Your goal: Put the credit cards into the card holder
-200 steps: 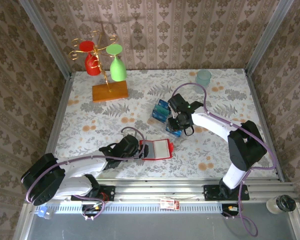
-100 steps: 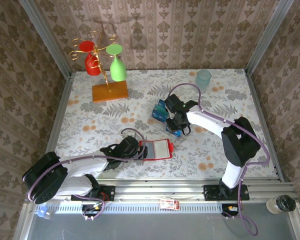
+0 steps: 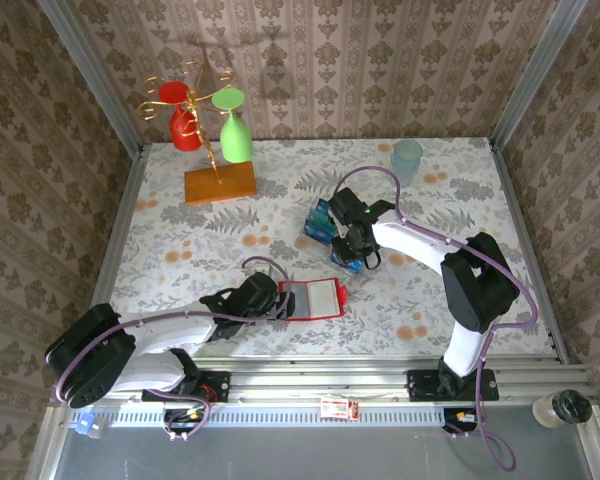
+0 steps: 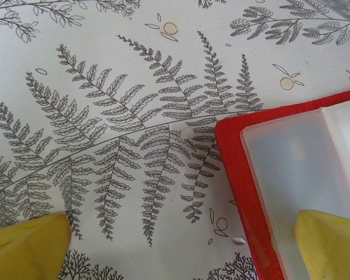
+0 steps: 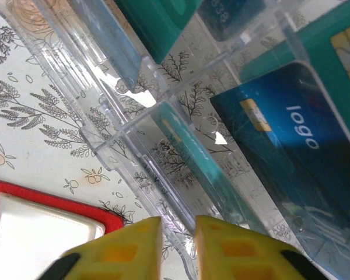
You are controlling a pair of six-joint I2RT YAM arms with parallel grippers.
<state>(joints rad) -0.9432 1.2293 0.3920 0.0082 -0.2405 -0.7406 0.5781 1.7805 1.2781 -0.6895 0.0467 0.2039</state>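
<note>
The red wallet [image 3: 318, 298] lies open and cardless at centre frame, the left gripper [image 4: 181, 254] spread wide over its edge, while the cards [image 5: 291, 134] all wait in the clear rack [image 5: 99, 140] up-right, where the right gripper [image 5: 178, 248] is nearly closed, gripping what I cannot tell.

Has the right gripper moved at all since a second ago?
Yes. The right gripper has shifted slightly left, away from the teal cup and further over the clear card rack.

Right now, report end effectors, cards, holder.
Left end effector open, straddling card holder edge. Right end effector nearly closed at clear rack, grip unclear. Credit cards racked.
</note>
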